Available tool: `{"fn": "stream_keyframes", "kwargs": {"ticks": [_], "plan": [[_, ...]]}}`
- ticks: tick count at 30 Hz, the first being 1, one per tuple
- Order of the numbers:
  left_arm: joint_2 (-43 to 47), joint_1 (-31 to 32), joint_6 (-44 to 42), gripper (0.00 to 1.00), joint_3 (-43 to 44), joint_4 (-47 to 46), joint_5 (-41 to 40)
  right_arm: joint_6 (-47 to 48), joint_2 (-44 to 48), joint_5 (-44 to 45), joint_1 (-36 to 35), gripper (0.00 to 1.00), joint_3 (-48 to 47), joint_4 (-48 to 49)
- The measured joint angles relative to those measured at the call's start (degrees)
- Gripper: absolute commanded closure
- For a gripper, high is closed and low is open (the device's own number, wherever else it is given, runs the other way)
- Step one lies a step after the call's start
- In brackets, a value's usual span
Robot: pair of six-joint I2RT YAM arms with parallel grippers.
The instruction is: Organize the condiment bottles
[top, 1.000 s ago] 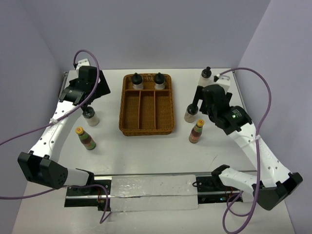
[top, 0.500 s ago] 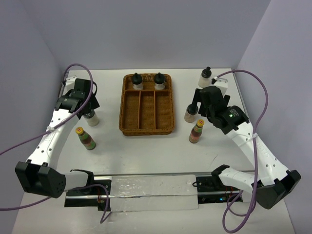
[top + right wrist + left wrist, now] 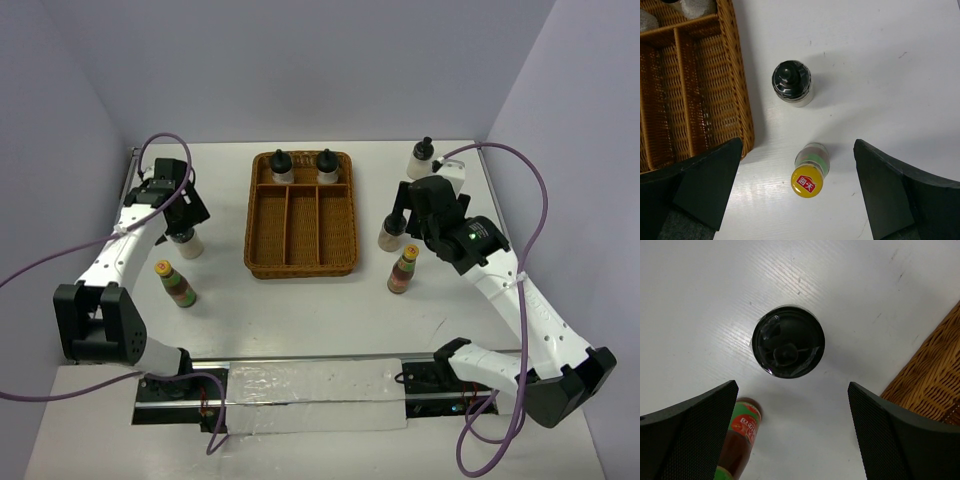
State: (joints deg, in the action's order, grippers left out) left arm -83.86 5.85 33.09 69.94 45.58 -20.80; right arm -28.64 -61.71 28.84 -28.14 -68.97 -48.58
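One squat whitish plastic bottle with a black cap stood upright on the white table, left of the tray. It was directly beneath the left gripper, whose black fingers were spread wide on either side of it and touched nothing. A slim reddish-brown bottle with a yellow cap and red-green label stood near it, closer to the arm bases. In the left wrist view this bottle was half hidden behind one finger.

On the other side, a second squat black-capped bottle stood just beside the right edge of the brown wicker divided tray, not touching it. A second slim yellow-capped bottle stood close by, also upright and apart from both. The right gripper hovered above this pair, its jaws wide apart and holding nothing.

A third squat bottle stood alone near the table's far right corner, well apart from the tray. The left tray bottle and the right tray bottle, both squat and black-capped, stood side by side in the tray's far cross compartment. Purple cables looped from both arms.
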Motion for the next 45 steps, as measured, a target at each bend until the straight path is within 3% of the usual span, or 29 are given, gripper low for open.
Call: {"fn": "stream_keyframes", "kwargs": {"ticks": [12, 18, 28, 29, 31, 34, 39, 45], "plan": [[-4.5, -2.4, 1.7, 0.01, -2.4, -5.2, -0.9, 0.2, -0.6, -0.7, -0.1, 0.0, 0.0, 0.1], [-5.7, -3.1, 2.3, 0.12, -2.6, -7.9, -0.9, 0.2, -0.8, -0.7, -0.1, 0.0, 0.0, 0.0], [-7.9, -3.3, 2.5, 0.19, -2.6, -9.8, -0.9, 0.2, -1.3, -0.8, -0.1, 0.0, -0.1, 0.1], [-8.0, -3.3, 2.5, 0.25, -2.6, -9.8, -0.9, 0.2, -1.3, -0.8, -0.1, 0.0, -0.1, 0.1], [-8.0, -3.3, 2.4, 0.54, -2.6, -9.8, -0.9, 0.2, -1.3, -0.8, -0.1, 0.0, -0.1, 0.1], [-7.9, -3.3, 2.3, 0.89, -2.6, -10.0, -0.9, 0.2, -1.3, -0.8, -0.1, 0.0, -0.1, 0.1], [-7.6, -3.3, 0.5, 0.9, -1.5, -8.2, -1.0, 0.2, -1.4, -0.8, -0.1, 0.0, -0.3, 0.0], [-5.8, -3.3, -3.2, 0.9, 8.1, -3.5, 0.7, 0.2, -1.4, -0.8, -0.1, 0.0, -0.5, 0.1]]}}
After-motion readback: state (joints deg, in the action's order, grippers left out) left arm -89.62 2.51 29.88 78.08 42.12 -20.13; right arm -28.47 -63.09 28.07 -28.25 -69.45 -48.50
